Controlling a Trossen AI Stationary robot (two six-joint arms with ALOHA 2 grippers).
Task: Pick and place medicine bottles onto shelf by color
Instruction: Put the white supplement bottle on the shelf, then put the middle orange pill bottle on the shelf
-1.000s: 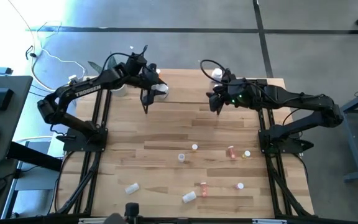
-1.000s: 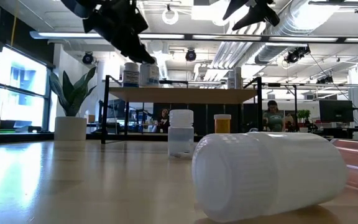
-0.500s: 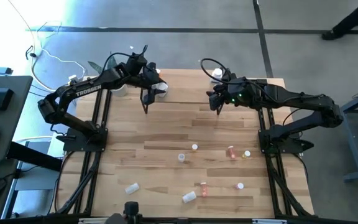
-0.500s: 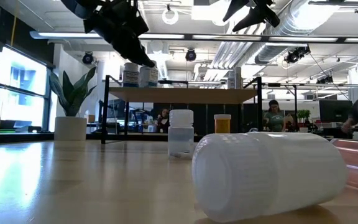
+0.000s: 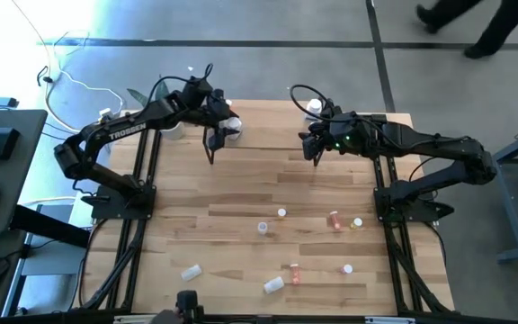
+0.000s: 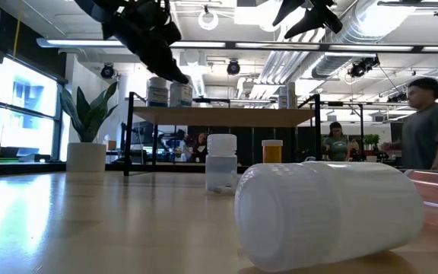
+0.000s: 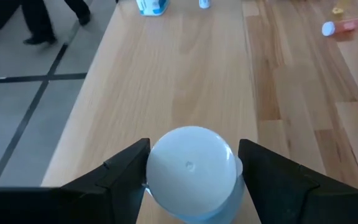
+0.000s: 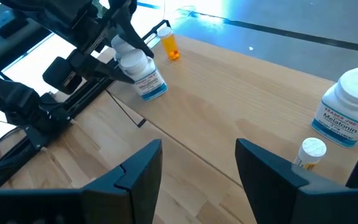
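Overhead pipes and a passing person point(image 6: 432, 125) sit behind the shelf point(image 6: 223, 116). On it, a white-capped bottle point(image 7: 191, 171) stands between the left end effector's point(image 7: 192, 163) parted fingers, barely touching. Right end effector point(image 8: 199, 163) hovers empty, half open, near a "Melatonin" bottle point(image 8: 350, 107).

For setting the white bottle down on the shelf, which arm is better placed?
The left. Its pincer stands around the white bottle above the shelf; the right pincer is empty.
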